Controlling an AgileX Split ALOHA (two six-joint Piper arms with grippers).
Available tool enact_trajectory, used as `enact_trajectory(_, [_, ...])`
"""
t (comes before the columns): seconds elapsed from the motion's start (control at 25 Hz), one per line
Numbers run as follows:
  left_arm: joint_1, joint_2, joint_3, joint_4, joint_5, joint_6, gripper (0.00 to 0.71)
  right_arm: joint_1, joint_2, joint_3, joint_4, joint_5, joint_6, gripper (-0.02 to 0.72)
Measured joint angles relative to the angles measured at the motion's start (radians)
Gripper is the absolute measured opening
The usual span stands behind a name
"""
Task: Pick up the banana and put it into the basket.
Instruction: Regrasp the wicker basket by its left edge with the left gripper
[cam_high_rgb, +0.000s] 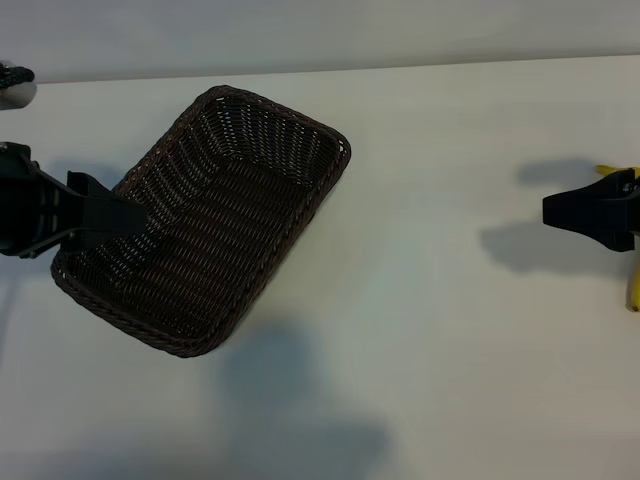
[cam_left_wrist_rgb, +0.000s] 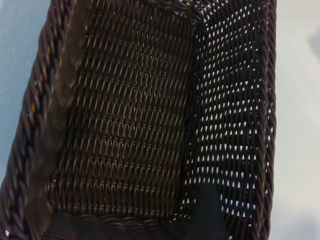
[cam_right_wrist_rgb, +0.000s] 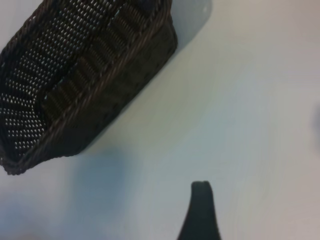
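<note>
Banana (cam_high_rgb: 632, 285) lies lengthwise at the frame's right edge, just behind the spread-fingered right gripper (cam_high_rgb: 560, 210), far nearer than the spread-fingered left gripper (cam_high_rgb: 125, 215) over the basket (cam_high_rgb: 300, 215).

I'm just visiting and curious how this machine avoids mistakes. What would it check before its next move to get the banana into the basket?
1. Basket has nothing inside: ok, only bare weave shows in the left wrist view.
2. Banana located: ok, a yellow strip shows at the table's right edge, mostly hidden behind the right end effector.
3. Right end effector open for grasping: ok.
4. Banana already held: not ok, nothing shows between the fingers.
5. Left end effector clear of the drop spot: not ok, it sits over the basket's left rim.
6. Banana's full shape and lie: cannot tell.
</note>
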Motion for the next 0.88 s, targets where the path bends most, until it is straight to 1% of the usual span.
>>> enact_trajectory(0.24, [0.0, 0.0, 0.0, 0.0, 0.0, 0.0, 0.572, 0.0, 0.0, 0.0, 0.0, -0.015, 0.0, 0.584])
enact_trajectory(0.64, [0.0, 0.0, 0.0, 0.0, 0.0, -0.002, 0.572, 0.0, 0.0, 0.0, 0.0, -0.106, 0.0, 0.584])
enact_trajectory(0.88, [0.0, 0.0, 0.0, 0.0, 0.0, -0.002, 0.572, 0.0, 0.0, 0.0, 0.0, -0.175, 0.0, 0.584])
